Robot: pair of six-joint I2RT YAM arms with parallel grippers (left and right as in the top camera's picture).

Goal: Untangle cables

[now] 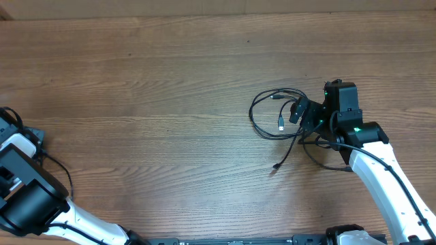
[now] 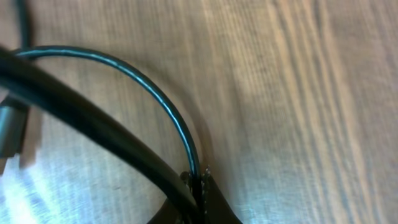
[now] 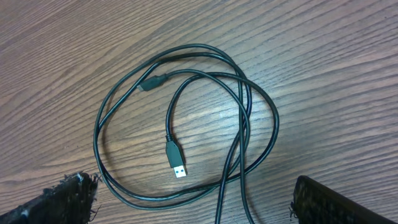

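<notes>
The cables [image 1: 276, 116] lie as a loose tangle of thin black loops right of the table's centre. In the right wrist view the cables [image 3: 186, 124] overlap, with a silvery-tipped USB plug [image 3: 176, 160] inside the loops and a small black plug [image 3: 151, 82] at the top. My right gripper [image 1: 300, 111] is open and empty just above the tangle's right side, its fingers [image 3: 193, 202] straddling the near strands. My left gripper [image 2: 200, 182] is low over the wood at the far left, shut on a thin black cord [image 2: 161, 99]. A thicker blurred cord [image 2: 93, 127] crosses in front.
One loose cable end [image 1: 275, 166] trails toward the front from the tangle. The left arm [image 1: 20, 146] sits at the table's far left edge with black cabling [image 1: 60, 173] beside it. A blurred grey object [image 2: 7, 127] shows at the left wrist view's edge.
</notes>
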